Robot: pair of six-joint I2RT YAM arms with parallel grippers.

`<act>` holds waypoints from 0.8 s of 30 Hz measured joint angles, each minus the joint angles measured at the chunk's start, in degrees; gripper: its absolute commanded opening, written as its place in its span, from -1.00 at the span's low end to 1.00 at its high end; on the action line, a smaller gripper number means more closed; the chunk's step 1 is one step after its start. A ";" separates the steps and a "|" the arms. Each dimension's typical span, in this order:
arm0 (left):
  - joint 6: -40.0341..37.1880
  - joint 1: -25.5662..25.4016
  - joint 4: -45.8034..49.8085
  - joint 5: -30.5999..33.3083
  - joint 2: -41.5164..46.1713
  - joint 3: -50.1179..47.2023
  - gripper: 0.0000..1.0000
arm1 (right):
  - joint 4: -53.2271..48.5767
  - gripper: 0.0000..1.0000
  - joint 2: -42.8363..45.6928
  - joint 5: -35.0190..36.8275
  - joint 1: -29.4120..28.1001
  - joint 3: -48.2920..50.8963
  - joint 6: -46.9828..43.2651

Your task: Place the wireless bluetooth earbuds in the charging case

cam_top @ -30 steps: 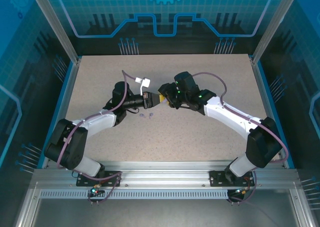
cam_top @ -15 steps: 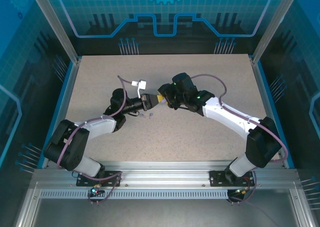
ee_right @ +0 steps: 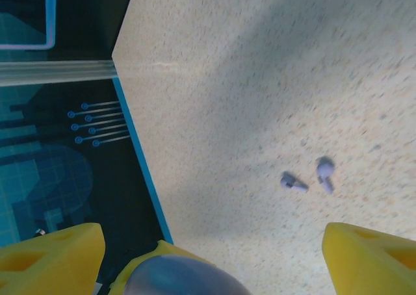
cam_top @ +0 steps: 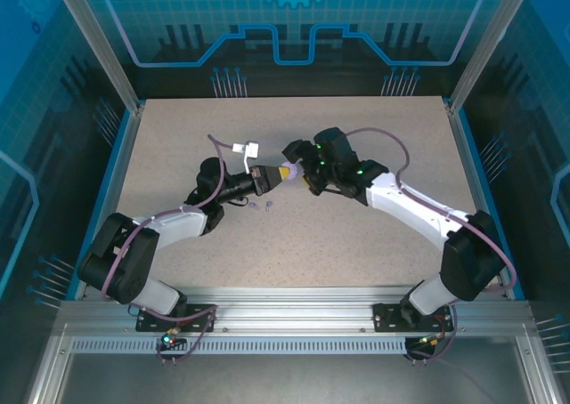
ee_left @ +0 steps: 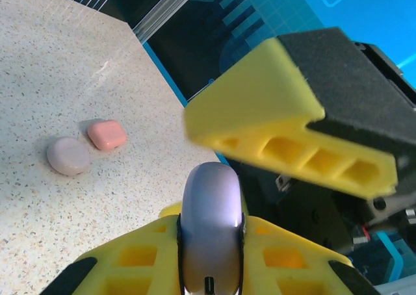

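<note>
I have the left gripper clenched on the purple case, the right gripper released and spread wide either side of its tip, and two purple buds lying on the table below both.

No legible text, labels, brands, numbers or signs on anything in view.

Your top cam looks down from behind; wrist cams hug the left tool and right tool, both catching the lilac case.
</note>
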State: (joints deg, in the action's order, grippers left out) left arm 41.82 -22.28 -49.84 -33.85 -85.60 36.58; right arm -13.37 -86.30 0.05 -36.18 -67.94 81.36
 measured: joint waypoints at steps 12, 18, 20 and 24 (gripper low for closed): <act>-4.07 0.00 8.09 -3.93 0.00 4.85 -1.00 | 6.32 0.74 8.72 -15.21 11.98 9.16 -34.05; -6.01 0.00 11.85 -6.58 0.00 7.28 -1.00 | 9.79 0.70 8.72 -24.44 11.98 11.08 -45.86; -6.27 0.00 12.55 -6.99 0.00 7.63 -1.00 | 10.49 0.68 8.66 -25.79 11.98 11.50 -47.58; -6.45 0.00 13.46 -7.41 0.00 7.67 -1.00 | 11.74 0.66 7.67 -27.45 11.98 11.72 -49.13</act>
State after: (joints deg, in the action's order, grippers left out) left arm 35.38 -22.28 -36.38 -41.25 -85.60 44.25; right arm -1.63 -78.63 -27.40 -24.21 -56.23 32.23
